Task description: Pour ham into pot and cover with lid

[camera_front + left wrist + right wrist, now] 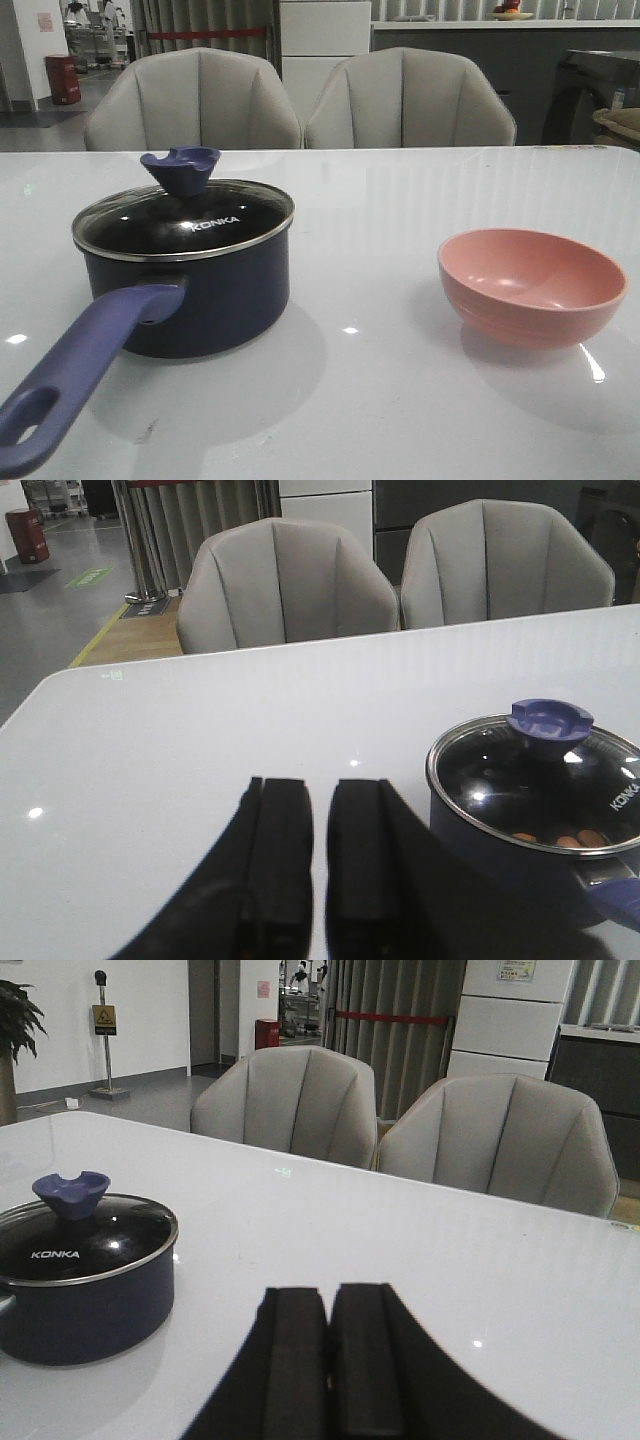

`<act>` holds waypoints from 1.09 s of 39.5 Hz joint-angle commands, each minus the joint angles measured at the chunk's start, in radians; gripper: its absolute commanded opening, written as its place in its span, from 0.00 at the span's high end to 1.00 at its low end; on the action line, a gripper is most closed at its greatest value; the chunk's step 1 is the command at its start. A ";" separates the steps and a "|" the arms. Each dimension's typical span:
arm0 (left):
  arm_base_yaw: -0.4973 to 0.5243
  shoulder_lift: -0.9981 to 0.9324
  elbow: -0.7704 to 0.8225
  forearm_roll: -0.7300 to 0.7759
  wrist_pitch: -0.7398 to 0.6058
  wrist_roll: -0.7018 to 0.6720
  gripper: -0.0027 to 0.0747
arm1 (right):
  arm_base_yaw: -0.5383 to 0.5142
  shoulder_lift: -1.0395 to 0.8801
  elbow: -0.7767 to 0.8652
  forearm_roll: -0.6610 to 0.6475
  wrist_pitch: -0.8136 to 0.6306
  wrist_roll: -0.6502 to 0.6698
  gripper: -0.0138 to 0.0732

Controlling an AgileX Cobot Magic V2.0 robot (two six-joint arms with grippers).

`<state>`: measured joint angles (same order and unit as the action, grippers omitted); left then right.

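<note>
Reading the step: I judge the task all but finished, since the lid already sits flat on the pot and both arms are clear of it.
Ham: a few orange-pink pieces show through the glass in the left wrist view, lying on the pot floor near the handle side; I cannot count them for sure.
Lid: steel rim seated all round the pot mouth as far as I can see, blue-purple knob upright, KONKA lettering facing the front camera.
Pot: on the left part of the white surface, its long periwinkle handle running toward the near left corner.
Pink bowl: on the right part of the surface, well apart from the pot, upright and looking empty from the front.
Left hand: holding nothing, fingers almost together with only a narrow slit between them, near the pot but not touching it.
Right hand: holding nothing, fingers pressed together, well off to the side of the pot.
Next move: I would call for no further grasp, only confirm the lid sits even and keep both arms parked off the pot and bowl.
</note>
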<state>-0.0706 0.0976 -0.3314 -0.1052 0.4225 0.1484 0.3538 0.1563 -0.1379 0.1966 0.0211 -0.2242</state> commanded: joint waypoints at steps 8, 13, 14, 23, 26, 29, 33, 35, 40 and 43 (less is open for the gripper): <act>0.002 0.010 -0.026 -0.012 -0.085 -0.007 0.79 | 0.000 0.010 -0.027 -0.008 -0.082 -0.008 0.68; 0.002 0.010 -0.023 -0.012 -0.087 -0.007 0.79 | 0.000 0.010 -0.027 -0.008 -0.082 -0.008 0.68; 0.002 0.010 -0.019 -0.012 -0.093 -0.007 0.79 | 0.000 0.010 -0.027 -0.008 -0.082 -0.008 0.68; 0.046 -0.072 0.119 -0.015 -0.213 -0.010 0.79 | 0.000 0.010 -0.027 -0.008 -0.082 -0.008 0.68; 0.067 -0.130 0.202 -0.016 -0.284 -0.014 0.79 | 0.000 0.010 -0.027 -0.008 -0.082 -0.008 0.68; 0.079 -0.119 0.254 -0.016 -0.336 -0.014 0.79 | 0.000 0.010 -0.027 -0.008 -0.080 -0.008 0.68; 0.083 -0.123 0.319 -0.016 -0.357 -0.014 0.79 | 0.000 0.010 -0.027 -0.008 -0.080 -0.008 0.68; 0.083 -0.125 0.358 -0.016 -0.399 -0.014 0.79 | 0.000 0.010 -0.027 -0.008 -0.080 -0.008 0.68; 0.083 -0.125 0.369 -0.016 -0.440 -0.025 0.79 | 0.000 0.010 -0.027 -0.008 -0.080 -0.008 0.68; 0.083 -0.125 0.369 -0.011 -0.464 -0.088 0.79 | 0.000 0.010 -0.027 -0.008 -0.080 -0.008 0.68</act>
<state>0.0118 -0.0059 0.0065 -0.1098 0.0735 0.1166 0.3538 0.1563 -0.1376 0.1966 0.0211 -0.2242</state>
